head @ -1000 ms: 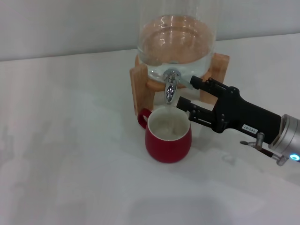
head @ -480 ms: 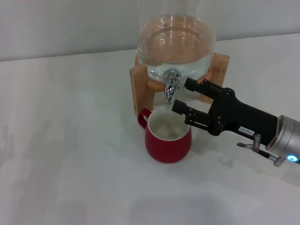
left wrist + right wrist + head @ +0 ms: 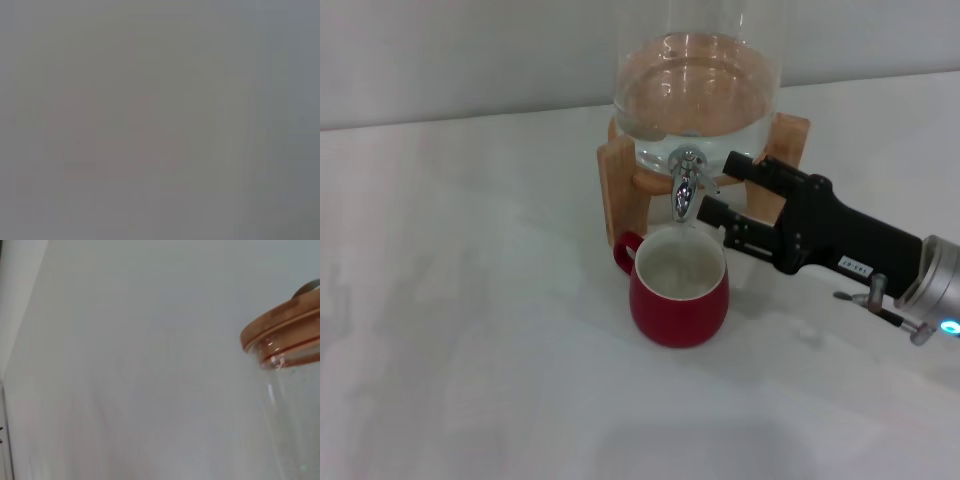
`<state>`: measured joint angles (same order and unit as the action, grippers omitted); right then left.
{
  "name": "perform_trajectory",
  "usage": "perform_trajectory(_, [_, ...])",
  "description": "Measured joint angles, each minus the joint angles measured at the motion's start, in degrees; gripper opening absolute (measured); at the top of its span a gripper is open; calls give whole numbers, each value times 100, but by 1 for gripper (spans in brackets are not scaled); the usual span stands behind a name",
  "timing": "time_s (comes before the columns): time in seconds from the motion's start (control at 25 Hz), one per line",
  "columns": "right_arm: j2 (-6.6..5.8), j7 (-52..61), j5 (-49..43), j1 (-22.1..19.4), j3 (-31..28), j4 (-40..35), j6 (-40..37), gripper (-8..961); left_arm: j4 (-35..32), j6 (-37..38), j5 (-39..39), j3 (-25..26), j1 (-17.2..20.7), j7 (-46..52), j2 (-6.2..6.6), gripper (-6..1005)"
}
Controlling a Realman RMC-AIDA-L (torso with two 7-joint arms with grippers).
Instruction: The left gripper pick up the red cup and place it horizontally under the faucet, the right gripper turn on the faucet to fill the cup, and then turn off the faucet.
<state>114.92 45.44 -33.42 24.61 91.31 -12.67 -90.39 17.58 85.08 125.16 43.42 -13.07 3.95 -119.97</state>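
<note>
With the squat dark-red ceramic cup (image 3: 678, 293) already upright beneath the small chrome faucet (image 3: 684, 184), I see the black two-pronged right gripper (image 3: 722, 187), prongs parted and empty, just beside the faucet, valve work apparently left.

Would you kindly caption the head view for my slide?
Right end effector, open, beside chrome faucet above squat red ceramic cup on white table.

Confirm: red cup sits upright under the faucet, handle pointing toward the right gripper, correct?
Not quite. In the head view the red cup does sit upright under the faucet, but its handle points away from the right gripper, toward the robot's left.
</note>
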Motion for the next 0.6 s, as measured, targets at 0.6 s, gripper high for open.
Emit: perform_trajectory(0.6, [-24, 0, -73, -204, -191, -70, -513, 753, -6, -8, 0, 0, -37, 0, 0, 483])
